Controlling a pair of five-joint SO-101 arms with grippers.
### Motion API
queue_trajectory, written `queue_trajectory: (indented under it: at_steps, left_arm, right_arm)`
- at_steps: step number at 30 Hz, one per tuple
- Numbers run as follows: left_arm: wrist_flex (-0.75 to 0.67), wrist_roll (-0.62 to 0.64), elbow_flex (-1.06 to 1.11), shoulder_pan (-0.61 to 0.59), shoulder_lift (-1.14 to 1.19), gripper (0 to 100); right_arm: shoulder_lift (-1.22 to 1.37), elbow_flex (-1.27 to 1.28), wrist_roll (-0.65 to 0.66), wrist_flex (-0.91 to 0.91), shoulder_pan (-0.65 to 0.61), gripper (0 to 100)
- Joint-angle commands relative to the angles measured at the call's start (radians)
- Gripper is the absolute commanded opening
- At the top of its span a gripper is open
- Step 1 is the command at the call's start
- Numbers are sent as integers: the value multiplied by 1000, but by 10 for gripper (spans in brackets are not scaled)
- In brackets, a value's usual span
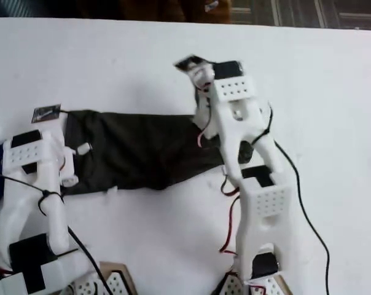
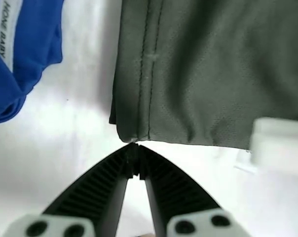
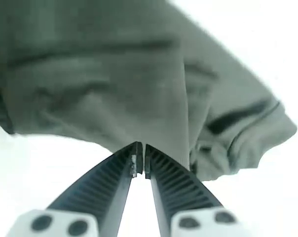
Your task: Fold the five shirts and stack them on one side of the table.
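Pinching the dark shirt (image 1: pixel 142 150) at 2 points: left claw (image 2: pixel 134 165) clenched on a hem corner, right claw (image 3: pixel 140 163) clenched on a raised fold. The shirt lies stretched across the white worktop (image 1: pixel 333 80), with a blue shirt (image 2: pixel 20 54) near its hem.

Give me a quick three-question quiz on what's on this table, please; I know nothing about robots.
1. True or false: the left gripper and the right gripper are both wide open.
2. The cloth beside the dark shirt is: A red, B blue, C yellow.
3. Fill in: the tips of both grippers meet the edge of the ____.
Key: 1 false, both are shut; 2 B; 3 dark shirt.
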Motion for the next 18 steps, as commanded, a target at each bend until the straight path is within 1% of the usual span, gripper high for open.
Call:
queue_trajectory:
  at_steps: [1, 4, 7, 10, 14, 18]
  left_arm:
    - [-2, -5, -36, -6, -9, 25]
    - [-2, -5, -39, -6, -9, 25]
    - [-2, -5, -39, -6, -9, 25]
    - [-2, -5, -41, -6, -9, 25]
    - [-2, -5, -41, -6, -9, 25]
    - [-2, -5, -42, -6, -9, 25]
  right_arm:
    - [-74, 71, 9, -33, 64, 18]
    - [-73, 146, 18, -119, 97, 18]
    - [-73, 203, 77, -182, 119, 18]
    - [-73, 245, 115, -254, 170, 18]
    - [-73, 229, 172, -303, 232, 18]
    - [-82, 167, 178, -295, 239, 18]
